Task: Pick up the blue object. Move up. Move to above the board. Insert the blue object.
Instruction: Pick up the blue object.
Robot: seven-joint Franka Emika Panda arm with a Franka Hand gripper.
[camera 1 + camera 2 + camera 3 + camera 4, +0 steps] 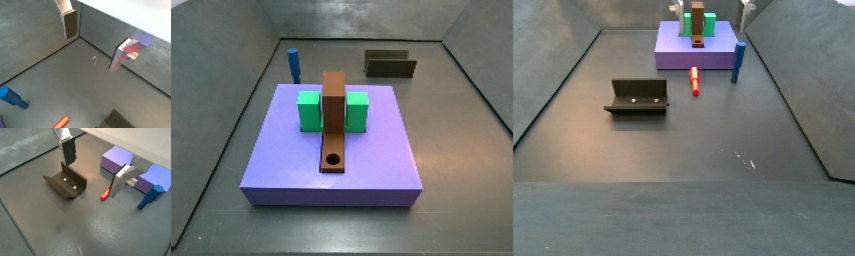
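My gripper (93, 170) is hanging open above the floor, its two silver fingers (69, 23) standing well apart with nothing between them; in a wrist view the fixture (66, 184) is sitting below and just beside one finger; the blue object (293, 66) is standing upright on the floor, just beside the lavender slab (291, 170) and apart from my fingers; the board (334, 135) is standing up from the slab's top between two green blocks (310, 111), its black hole (334, 159) near one end; a red peg (695, 81) is lying flat on the floor near the blue object.
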